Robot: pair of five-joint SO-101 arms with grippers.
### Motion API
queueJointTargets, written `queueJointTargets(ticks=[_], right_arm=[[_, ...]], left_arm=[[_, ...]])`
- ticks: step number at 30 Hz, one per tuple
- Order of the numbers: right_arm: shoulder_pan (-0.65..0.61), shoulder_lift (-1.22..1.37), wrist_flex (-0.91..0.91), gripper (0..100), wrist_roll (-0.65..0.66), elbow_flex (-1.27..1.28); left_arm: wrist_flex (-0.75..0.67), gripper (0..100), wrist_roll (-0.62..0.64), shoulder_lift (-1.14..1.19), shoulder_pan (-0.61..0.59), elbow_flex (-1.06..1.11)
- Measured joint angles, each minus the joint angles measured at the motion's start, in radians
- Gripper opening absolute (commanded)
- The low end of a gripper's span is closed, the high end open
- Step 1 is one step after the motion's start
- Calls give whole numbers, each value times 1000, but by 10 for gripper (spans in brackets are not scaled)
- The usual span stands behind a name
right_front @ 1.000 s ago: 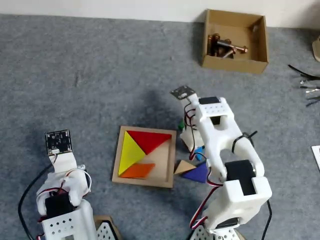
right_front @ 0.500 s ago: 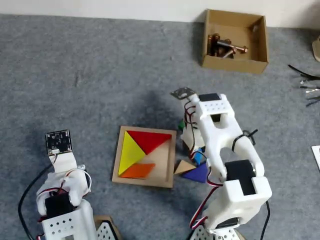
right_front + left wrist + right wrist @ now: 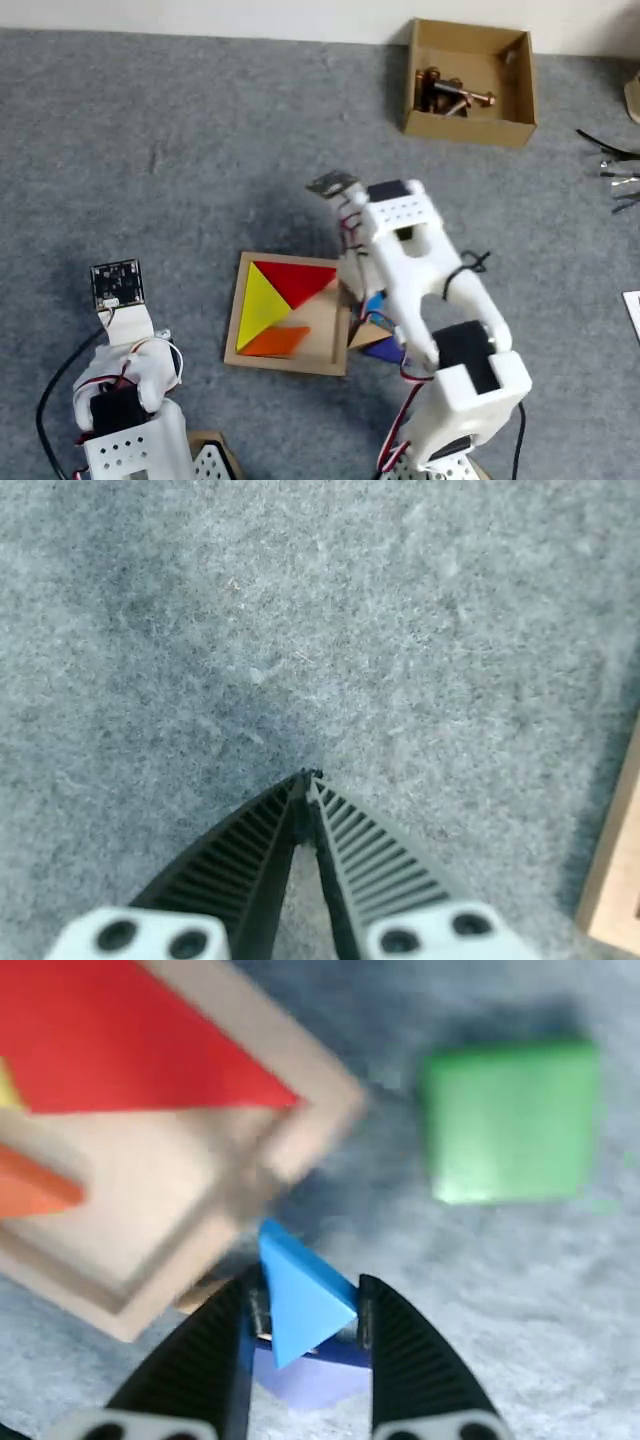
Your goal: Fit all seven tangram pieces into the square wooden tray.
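Grey carpet (image 3: 150, 150) beneath wooden tray (image 3: 285, 365)

Arms: white plastic shells, black servos at joints. Right arm (image 3: 420, 270): red-black wire bundle behind wrist, black cable tie. Left arm (image 3: 125, 400): black cable at base. Left gripper (image 3: 308, 777): fingers (image 3: 365, 855) dark, ribbed, tapered; white mount behind, round screw holes.
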Motion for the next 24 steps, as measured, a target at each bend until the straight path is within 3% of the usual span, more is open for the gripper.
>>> queueJointTargets(ticks=[7,16,24], right_arm=[[-167,0,-5,5,89,0],[-193,0,-181,5,124,0],[-298,0,-193,5,146,0]], left_arm=[[0,5,0,0,0,0],[0,5,0,0,0,0],[0,5,0,0,0,0]])
